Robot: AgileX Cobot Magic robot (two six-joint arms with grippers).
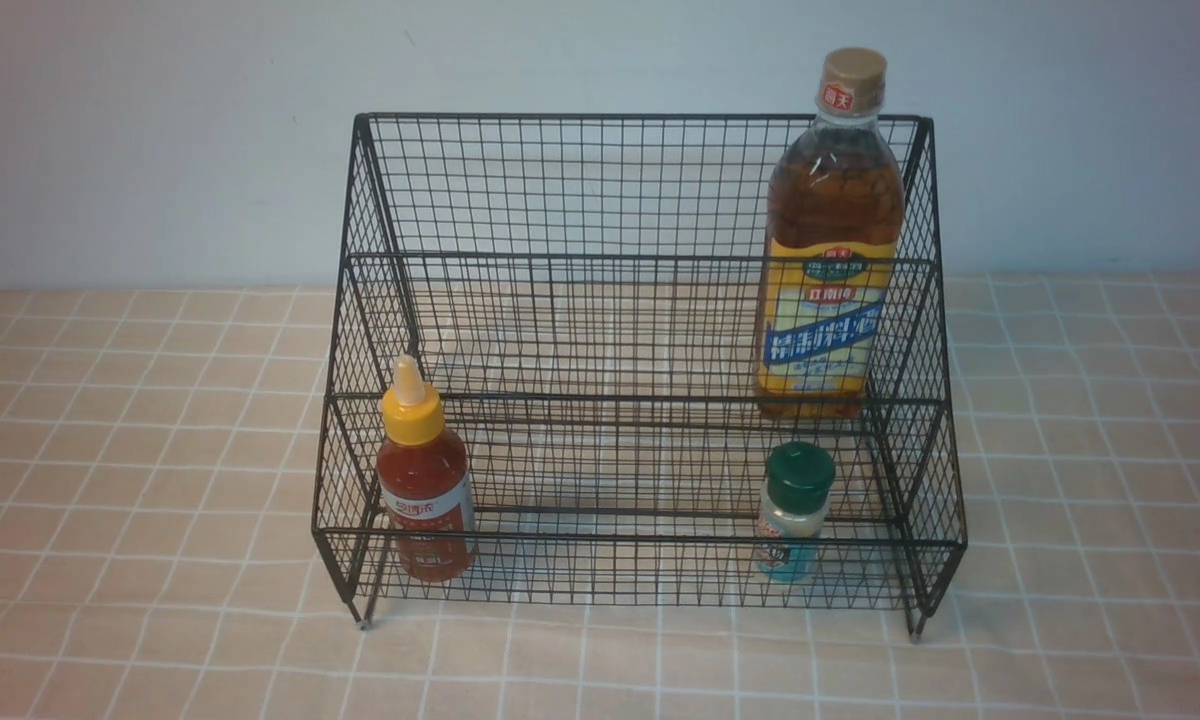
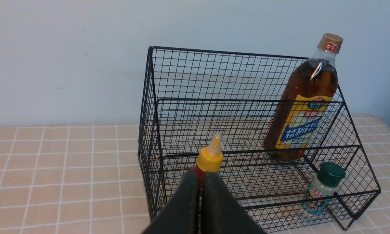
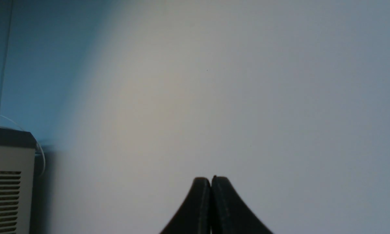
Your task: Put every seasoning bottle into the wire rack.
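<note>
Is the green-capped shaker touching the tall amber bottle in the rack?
Apart. In the front view the green-capped shaker stands on the lower tier of the wire rack, the tall amber bottle on the upper tier behind it, with wire between them.

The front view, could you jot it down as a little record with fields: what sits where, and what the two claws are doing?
rack: black wire rack, three stepped tiers, on checked tablecloth
upper tier: tall amber bottle, upright, robot's right side
lower tier, left: red sauce bottle, upright
lower tier, right: green-capped shaker, upright
left gripper: shut, holding nothing, outside the rack
right gripper: shut, faces a bare wall
bottles outside rack: none seen
</note>
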